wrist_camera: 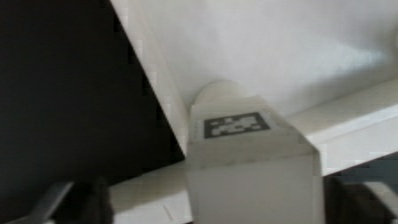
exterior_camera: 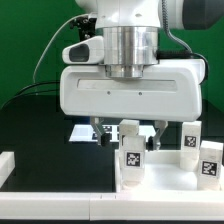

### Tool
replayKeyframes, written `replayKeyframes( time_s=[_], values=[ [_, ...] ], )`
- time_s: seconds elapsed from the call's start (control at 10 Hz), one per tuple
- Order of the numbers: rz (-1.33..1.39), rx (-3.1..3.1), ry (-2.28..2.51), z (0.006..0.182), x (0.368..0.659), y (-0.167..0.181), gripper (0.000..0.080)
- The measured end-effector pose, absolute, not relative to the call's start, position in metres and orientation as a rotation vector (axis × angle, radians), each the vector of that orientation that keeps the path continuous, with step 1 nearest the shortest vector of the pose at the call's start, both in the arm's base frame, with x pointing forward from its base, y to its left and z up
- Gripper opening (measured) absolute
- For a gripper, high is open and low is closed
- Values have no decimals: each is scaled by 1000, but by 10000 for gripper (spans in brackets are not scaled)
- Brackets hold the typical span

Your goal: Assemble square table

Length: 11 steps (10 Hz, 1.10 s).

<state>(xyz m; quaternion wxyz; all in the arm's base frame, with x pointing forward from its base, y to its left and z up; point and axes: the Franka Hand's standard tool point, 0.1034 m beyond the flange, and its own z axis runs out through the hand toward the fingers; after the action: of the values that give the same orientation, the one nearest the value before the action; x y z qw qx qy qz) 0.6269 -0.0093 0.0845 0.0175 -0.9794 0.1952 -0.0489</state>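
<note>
Your end effector [exterior_camera: 131,131] hung straight down from the arm's wide white wrist housing [exterior_camera: 128,92], fingers pointing at the table [exterior_camera: 40,125], and it stood spread wide. One tagged white leg [exterior_camera: 131,152] stood upright directly beneath it, the leg's top reaching up between the two dark fingers [exterior_camera: 103,132]. Whether the fingers touched the leg's sides you could not tell from the exterior view; a gap seemed to show on either side. In the wrist view, the same leg [wrist_camera: 240,150] rose toward the camera with its black-and-white tag [wrist_camera: 235,125] on its side, and a dark fingertip [wrist_camera: 45,205] showed at the frame's edge, apart from the leg.

You had the leg standing on the square table top [exterior_camera: 165,172], the white tray-like piece lying flat on the black table toward the exterior view's right. Its raised rim ran behind the leg in the wrist view [wrist_camera: 356,115]. Two more tagged legs [exterior_camera: 190,137] stood upright on the exterior view's right, just beside each other, the nearer one [exterior_camera: 210,158] lower in the frame. A plain white bar [exterior_camera: 8,165] lay at the exterior view's left edge.
</note>
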Motion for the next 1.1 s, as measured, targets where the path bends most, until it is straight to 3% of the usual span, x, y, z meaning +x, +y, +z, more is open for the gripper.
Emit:
replayKeyframes(
  time_s=[0.1, 0.2, 0.3, 0.9, 1.1],
  values=[
    [-152, -3037, 634, 84, 627, -10, 442],
    [-148, -3002, 767, 84, 627, -9, 442],
    [-146, -2971, 867, 84, 627, -9, 287],
    [-149, -2175, 2118, 82, 633, 0, 287],
    [-139, -1977, 2250, 81, 630, -1, 287]
  ],
)
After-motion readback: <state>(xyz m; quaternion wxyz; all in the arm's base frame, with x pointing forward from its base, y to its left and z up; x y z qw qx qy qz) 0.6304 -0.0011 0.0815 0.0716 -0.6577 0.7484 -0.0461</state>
